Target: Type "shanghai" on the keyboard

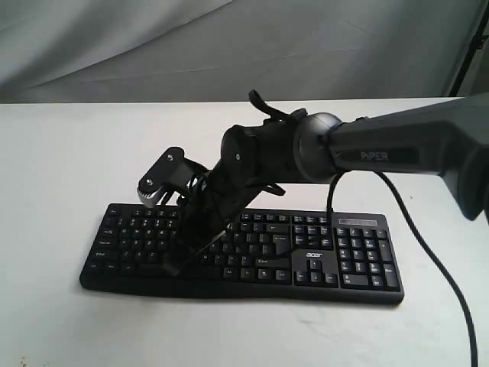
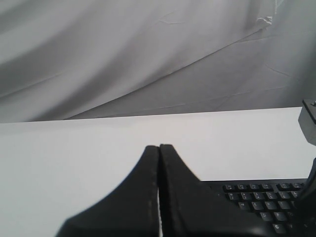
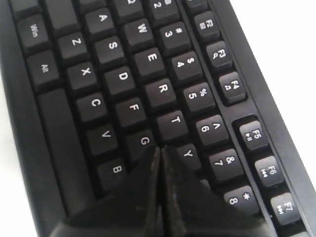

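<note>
The black keyboard (image 1: pixel 344 252) lies flat on the white table, its acer logo facing the front. My right arm reaches across it from the right, and the right gripper (image 1: pixel 173 267) is shut and tipped down onto the left-middle keys. In the right wrist view the keyboard (image 3: pixel 123 79) fills the frame, and the shut right gripper (image 3: pixel 161 148) points between the G key (image 3: pixel 144 141) and the Y key (image 3: pixel 187 154); the key under the tips is hidden. The left gripper (image 2: pixel 159 146) is shut on nothing, over bare table beside the keyboard's corner (image 2: pixel 261 202).
The white table (image 1: pixel 61 153) extends around the keyboard, with a grey cloth backdrop (image 1: pixel 153 46) behind it. A black cable (image 1: pixel 428 260) hangs from the right arm past the keyboard's right end. A grey part (image 2: pixel 308 121) of the right arm shows in the left wrist view.
</note>
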